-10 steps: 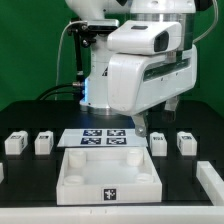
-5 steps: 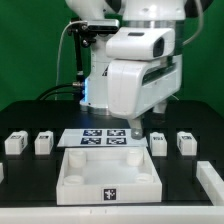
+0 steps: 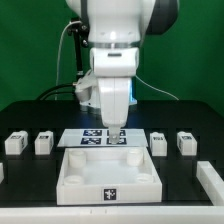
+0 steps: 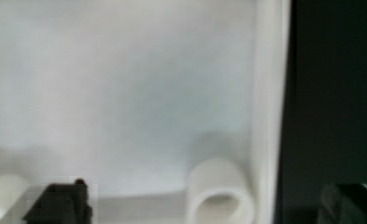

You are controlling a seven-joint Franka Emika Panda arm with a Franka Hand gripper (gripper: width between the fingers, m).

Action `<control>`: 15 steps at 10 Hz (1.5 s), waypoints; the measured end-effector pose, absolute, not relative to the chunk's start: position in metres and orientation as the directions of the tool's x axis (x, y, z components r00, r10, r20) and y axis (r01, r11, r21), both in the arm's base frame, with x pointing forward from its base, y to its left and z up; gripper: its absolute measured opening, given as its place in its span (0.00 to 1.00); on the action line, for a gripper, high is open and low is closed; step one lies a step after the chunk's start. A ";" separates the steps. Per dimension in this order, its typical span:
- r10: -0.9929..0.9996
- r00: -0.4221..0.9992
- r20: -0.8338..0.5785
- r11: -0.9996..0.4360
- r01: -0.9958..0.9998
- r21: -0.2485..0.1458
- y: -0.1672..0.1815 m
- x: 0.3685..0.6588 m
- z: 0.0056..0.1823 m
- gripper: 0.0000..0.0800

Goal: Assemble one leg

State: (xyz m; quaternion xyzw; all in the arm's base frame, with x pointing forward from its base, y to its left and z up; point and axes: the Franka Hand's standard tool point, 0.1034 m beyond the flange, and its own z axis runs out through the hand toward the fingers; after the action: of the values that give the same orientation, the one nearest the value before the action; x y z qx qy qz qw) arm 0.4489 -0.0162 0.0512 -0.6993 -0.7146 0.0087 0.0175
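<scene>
Several legs, small white blocks with square markers, stand in a row: two at the exterior view's left (image 3: 14, 143) (image 3: 43, 143) and two at its right (image 3: 158, 142) (image 3: 186, 142). The large white tray-like piece (image 3: 70, 178) sits in front of them. My gripper (image 3: 117, 131) hangs over the tray's back edge and the marker board (image 3: 92, 137), apart from every leg. In the wrist view my gripper (image 4: 206, 205) is open and empty, with dark fingertips (image 4: 59, 202) wide apart over the tray's white floor (image 4: 127, 90) and a round corner stud (image 4: 215, 190). No leg shows in the wrist view.
Another white piece (image 3: 211, 176) lies at the front of the exterior view's right, and one is cut off at the left edge (image 3: 2, 172). The table top is black (image 3: 30, 195). The robot's base and cables stand behind the marker board.
The arm has swung from the exterior view's right to the centre and turned. The gripper has moved left, from beside the right-hand legs to over the tray's back edge.
</scene>
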 end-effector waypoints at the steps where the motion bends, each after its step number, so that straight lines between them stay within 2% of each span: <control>1: 1.000 -0.012 0.020 0.012 0.999 -0.035 -0.020 0.443 0.037 0.81; 3: 1.000 0.004 0.031 -0.003 0.998 -0.058 -0.023 0.433 0.015 0.81; 5: 0.999 0.014 0.031 -0.012 0.999 -0.050 -0.025 0.434 0.014 0.81; 6: 0.999 0.015 0.031 -0.013 0.999 -0.050 -0.025 0.434 0.014 0.67; 7: 0.999 0.015 0.031 -0.013 0.999 -0.050 -0.025 0.433 0.013 0.47; 8: 0.999 0.015 0.031 -0.014 0.999 -0.050 -0.025 0.433 0.013 0.47; 9: 0.999 0.015 0.031 -0.014 0.999 -0.050 -0.025 0.433 0.013 0.22; 10: 0.999 0.016 0.031 -0.014 0.999 -0.051 -0.025 0.433 0.013 0.22; 11: 0.999 0.016 0.030 -0.015 0.999 -0.047 -0.026 0.434 0.014 0.07; 15: 0.999 0.016 0.030 -0.015 0.999 -0.047 -0.026 0.434 0.014 0.07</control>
State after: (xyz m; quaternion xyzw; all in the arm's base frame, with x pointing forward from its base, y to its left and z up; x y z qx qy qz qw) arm 0.4343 -0.0256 0.0139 -0.7123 -0.7013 0.0058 0.0276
